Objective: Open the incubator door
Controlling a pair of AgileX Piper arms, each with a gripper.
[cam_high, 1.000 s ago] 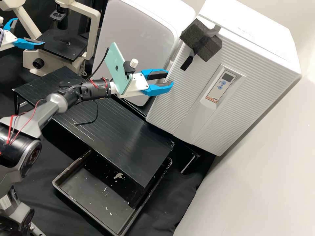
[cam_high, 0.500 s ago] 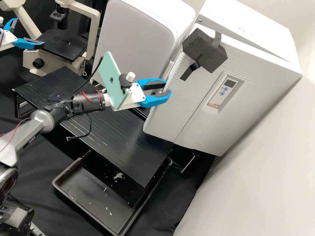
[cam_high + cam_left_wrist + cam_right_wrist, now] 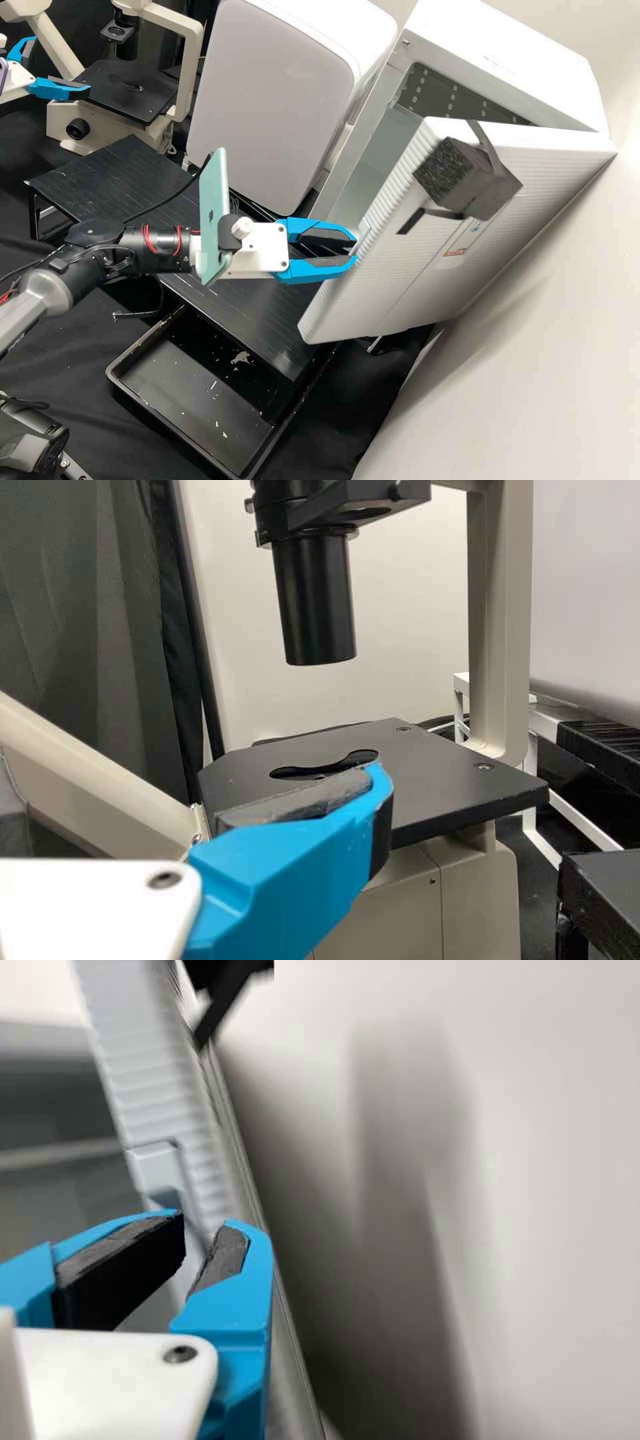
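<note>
I've got the incubator door (image 3: 407,273) swung partway out from the cabinet (image 3: 493,50), right pincer (image 3: 354,247) parted at its left edge, so it's only partly open.

Between the incubator body (image 3: 497,57) and its part-open door (image 3: 373,293), a wedge-shaped gap leaves room for a gripper. The right gripper (image 3: 355,245) occupies space at the door's free edge, a foam block (image 3: 467,179) juts from its face, and the wall (image 3: 567,320) bounds the hinge side.
</note>
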